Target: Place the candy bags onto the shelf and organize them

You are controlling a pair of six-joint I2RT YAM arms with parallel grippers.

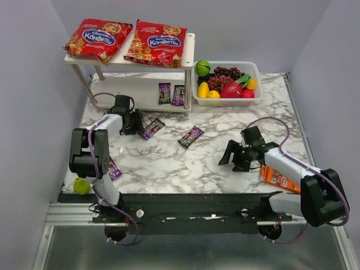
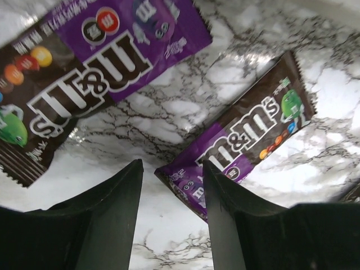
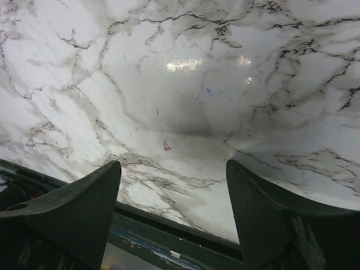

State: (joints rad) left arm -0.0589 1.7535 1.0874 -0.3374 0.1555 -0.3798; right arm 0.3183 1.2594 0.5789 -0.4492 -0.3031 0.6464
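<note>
Two red candy bags (image 1: 98, 38) (image 1: 156, 42) lie side by side on the top board of the white shelf (image 1: 189, 52). Two small purple packets (image 1: 171, 94) stand on its lower board. More packets lie on the marble table (image 1: 151, 128) (image 1: 190, 136), and one lies by the left arm's base (image 1: 114, 169). My left gripper (image 1: 136, 121) is open, low over the table beside a packet. In the left wrist view the gripper (image 2: 171, 169) has a packet's corner (image 2: 247, 140) between its fingertips, and another packet (image 2: 84, 62) lies beyond. My right gripper (image 1: 231, 160) (image 3: 173, 169) is open and empty above bare marble.
A white fruit basket (image 1: 256, 68) stands right of the shelf. An orange packet (image 1: 278, 179) lies by the right arm. A green pear (image 1: 81, 185) sits at the front left corner. The table's front rail (image 3: 169, 236) shows below the right gripper.
</note>
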